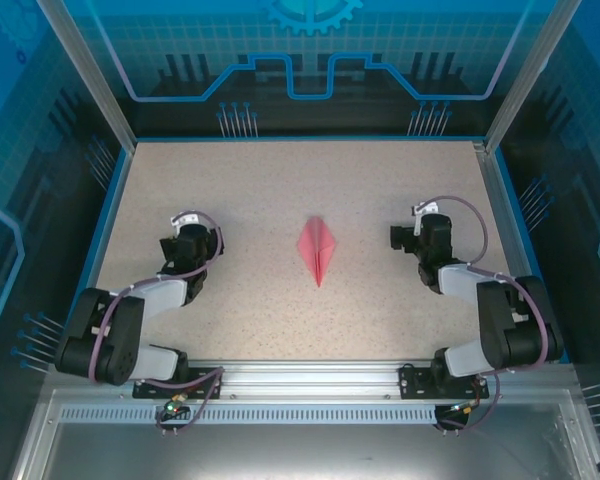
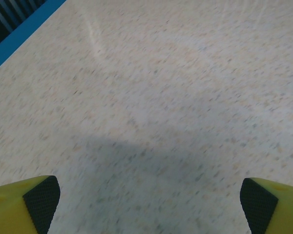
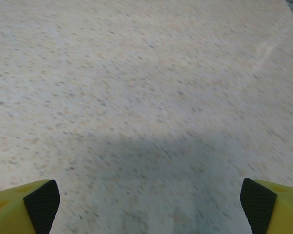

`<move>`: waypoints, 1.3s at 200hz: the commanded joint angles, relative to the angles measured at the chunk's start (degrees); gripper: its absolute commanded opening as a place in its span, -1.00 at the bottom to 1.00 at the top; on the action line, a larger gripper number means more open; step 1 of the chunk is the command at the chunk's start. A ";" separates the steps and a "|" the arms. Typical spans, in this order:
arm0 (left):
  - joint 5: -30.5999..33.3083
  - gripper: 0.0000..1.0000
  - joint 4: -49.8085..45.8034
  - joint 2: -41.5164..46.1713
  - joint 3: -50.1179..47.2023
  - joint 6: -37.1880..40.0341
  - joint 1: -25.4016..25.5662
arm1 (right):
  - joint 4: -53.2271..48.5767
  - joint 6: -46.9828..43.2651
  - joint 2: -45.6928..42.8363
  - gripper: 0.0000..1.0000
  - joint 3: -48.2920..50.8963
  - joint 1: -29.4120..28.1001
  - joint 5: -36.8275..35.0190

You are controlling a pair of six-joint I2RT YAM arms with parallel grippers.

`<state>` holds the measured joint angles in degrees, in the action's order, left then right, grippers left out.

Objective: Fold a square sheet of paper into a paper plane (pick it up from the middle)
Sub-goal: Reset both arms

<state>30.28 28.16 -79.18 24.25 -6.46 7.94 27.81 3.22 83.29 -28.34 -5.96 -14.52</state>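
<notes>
We see the speckled counter (image 1: 280, 180) spanning the middle of the overhead frame, the left arm (image 1: 120, 325) folded at lower left and the right arm (image 1: 500, 325) at lower right. Both sets of jaws stand wide with nothing between them, over bare counter. The pink paper plane (image 1: 317, 250) lies at centre frame between the arms, well apart from both, its sharp tip toward the bottom edge.

Even bright light; wrist views motion-blurred, soft shadows.

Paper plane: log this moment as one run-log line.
paper plane: folded, lying on table | left hand: open, empty | right hand: open, empty | contact: none
</notes>
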 commanded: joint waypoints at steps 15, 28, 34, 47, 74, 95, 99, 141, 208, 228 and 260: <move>-8.47 0.97 21.74 -4.23 -4.28 5.57 -2.58 | 18.79 -4.86 2.96 0.99 5.08 1.34 9.89; -12.01 0.97 24.16 -7.45 -4.18 6.39 -2.93 | 17.36 -5.03 2.38 0.99 4.98 0.62 8.62; -11.86 0.97 25.23 -9.00 -3.25 6.81 -3.05 | 18.85 -5.20 2.84 0.99 5.45 0.47 7.71; -16.20 0.97 19.04 -7.77 -1.64 4.15 -5.85 | 18.98 -5.01 2.69 0.99 5.62 0.18 6.53; -17.27 0.97 19.24 -7.71 -1.65 3.91 -6.51 | 18.70 -0.50 2.63 0.99 5.58 0.22 -3.37; -16.19 0.97 19.69 -7.83 -1.74 4.64 -5.76 | 18.51 -0.41 2.60 0.99 5.38 0.21 -3.41; -16.14 0.97 19.63 -7.82 -1.75 4.77 -5.59 | 18.50 -0.47 2.60 0.99 5.44 0.16 -3.41; -16.40 0.97 19.46 -7.84 -1.64 4.70 -5.66 | 18.86 -1.38 2.72 0.99 5.45 -0.99 -4.77; -16.38 0.97 19.42 -7.84 -1.66 4.70 -5.66 | 18.94 -1.42 2.76 0.99 5.40 -0.99 -4.82; -16.40 0.97 19.45 -7.85 -1.65 4.71 -5.66 | 18.95 -1.42 2.76 0.99 5.47 -1.00 -4.81; -16.40 0.97 19.40 -7.83 -1.66 4.70 -5.66 | 18.77 -1.42 2.76 0.99 5.35 -0.96 -4.64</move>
<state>15.09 45.76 -87.33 21.69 -2.57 2.09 44.64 1.48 85.54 -23.22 -6.44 -18.06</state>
